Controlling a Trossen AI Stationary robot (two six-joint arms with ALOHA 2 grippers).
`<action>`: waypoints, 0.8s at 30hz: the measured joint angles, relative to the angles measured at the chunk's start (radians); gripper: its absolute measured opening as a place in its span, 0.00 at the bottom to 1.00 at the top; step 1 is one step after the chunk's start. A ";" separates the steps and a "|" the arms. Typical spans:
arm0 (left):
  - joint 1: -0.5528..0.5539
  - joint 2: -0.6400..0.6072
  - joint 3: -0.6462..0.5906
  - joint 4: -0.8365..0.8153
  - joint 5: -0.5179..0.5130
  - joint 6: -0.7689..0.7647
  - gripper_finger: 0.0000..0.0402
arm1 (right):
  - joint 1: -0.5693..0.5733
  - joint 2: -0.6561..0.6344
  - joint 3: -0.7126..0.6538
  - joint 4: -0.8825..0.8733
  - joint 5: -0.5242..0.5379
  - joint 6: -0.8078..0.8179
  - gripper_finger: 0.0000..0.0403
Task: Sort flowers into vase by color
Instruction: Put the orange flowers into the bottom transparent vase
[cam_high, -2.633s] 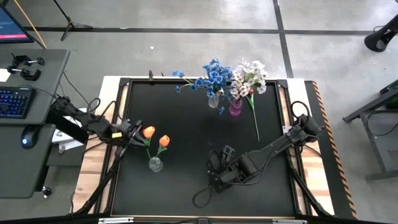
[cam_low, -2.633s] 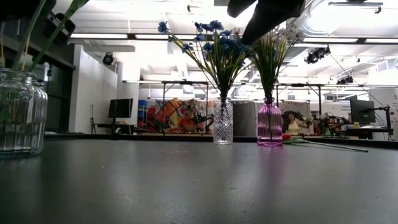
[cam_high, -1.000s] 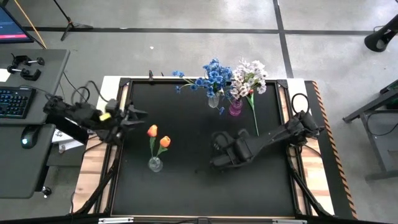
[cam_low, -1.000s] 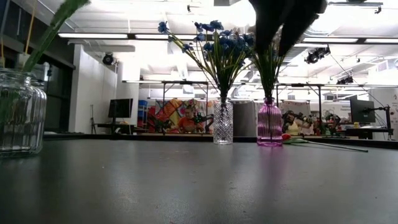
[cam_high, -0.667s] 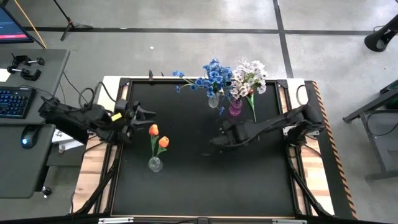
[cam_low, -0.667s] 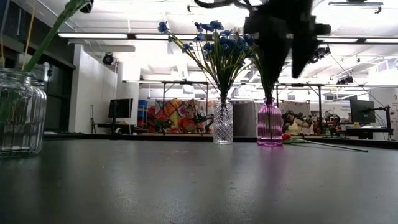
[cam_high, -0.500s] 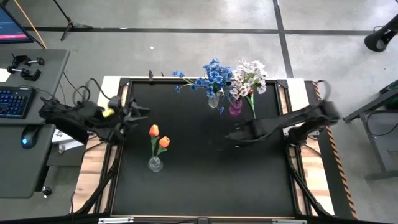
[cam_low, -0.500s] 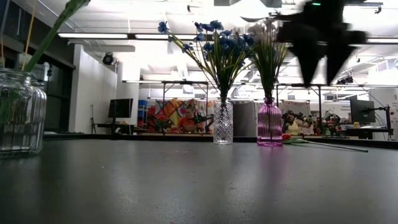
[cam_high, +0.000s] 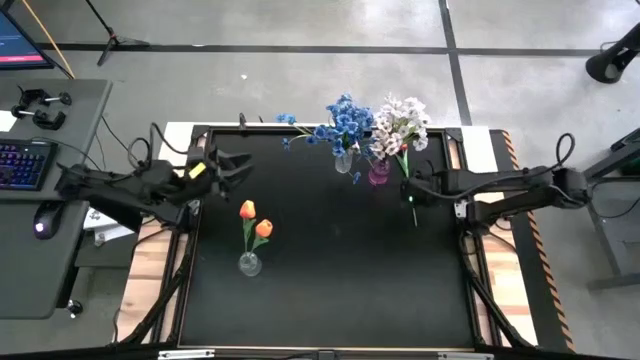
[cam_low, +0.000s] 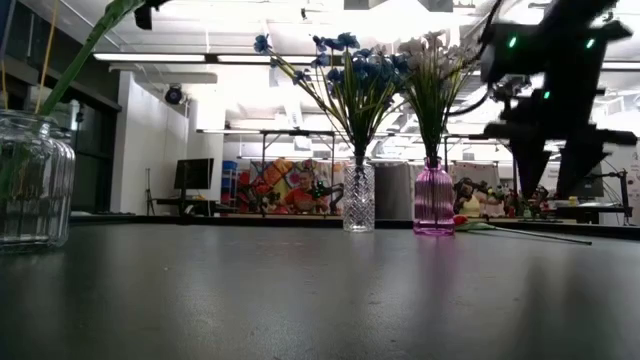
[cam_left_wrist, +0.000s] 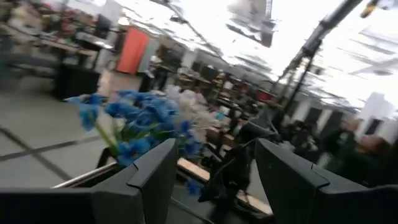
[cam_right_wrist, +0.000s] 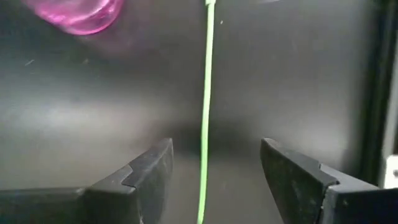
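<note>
A single tulip lies flat on the black table (cam_high: 320, 300), its reddish head (cam_high: 404, 150) beside the pink vase (cam_high: 379, 174) of white flowers and its green stem (cam_high: 412, 205) running toward the near edge. My right gripper (cam_high: 410, 191) hangs over that stem, open and pointing down, one finger on each side of the stem (cam_right_wrist: 205, 118) without touching it. A clear vase (cam_high: 343, 160) holds the blue flowers. Another clear vase (cam_high: 250, 263) holds two orange tulips (cam_high: 253, 218). My left gripper (cam_high: 238, 163) waits open in the air at the table's left edge.
The pink vase (cam_right_wrist: 78, 12) stands close to my right gripper (cam_right_wrist: 216, 146), on the far side. The table's raised frame (cam_high: 462, 180) runs just to its right. The middle and near half of the table hold only the tulip vase (cam_low: 35, 180).
My right gripper has swung from the middle of the table toward the right and far side, rolled about, and come down over the lying tulip's stem. My left gripper has drifted a little toward the far edge, turning as it went.
</note>
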 joint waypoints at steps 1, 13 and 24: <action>0.011 0.015 -0.001 0.012 -0.011 -0.010 0.51 | -0.042 -0.001 -0.019 0.031 -0.006 -0.046 0.56; 0.089 0.078 -0.001 0.095 -0.090 -0.066 0.51 | -0.461 -0.002 -0.083 0.357 -0.084 -0.440 0.56; 0.105 0.074 -0.001 0.094 -0.084 -0.038 0.51 | -0.530 0.064 -0.083 0.438 -0.216 -0.601 0.56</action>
